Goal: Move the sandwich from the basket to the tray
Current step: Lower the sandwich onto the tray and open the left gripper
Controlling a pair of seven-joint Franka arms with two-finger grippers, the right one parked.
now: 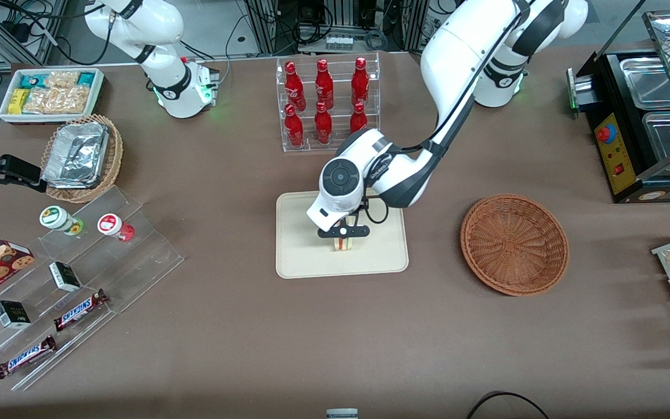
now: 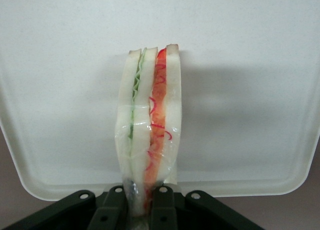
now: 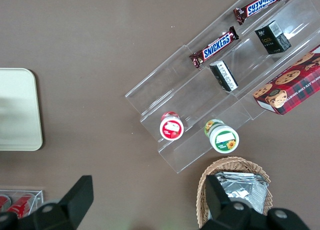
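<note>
Cream plastic lay under the load: the tray (image 1: 300, 256) sat at the middle of the brown desk (image 1: 242, 326), and the left arm's hand (image 1: 344, 233) hung low over its centre, closed on the sandwich (image 1: 344, 244). In the wrist view the two dark fingers (image 2: 111, 210) pinched the wedge (image 2: 149, 125) at one end across its flat bread faces, so the red and green filling edge faced the camera and the layers were squeezed together, not pulled apart. The wedge stood on edge, hanging down from the grip; whether its lower end already touched the tray could not be told.

The reddish wicker basket (image 1: 514, 244) stood empty at about three o'clock from the tray, well apart from it, toward the working arm's end of the desk. The carry therefore looked all but done, with only the release left. Holding the sandwich over the tray's centre, away from the rim, seemed meant to let it settle inside even if it toppled onto a flat face when let go.

The rack of red bottles (image 1: 326, 105) stood at twelve o'clock from the tray, out of the way.
</note>
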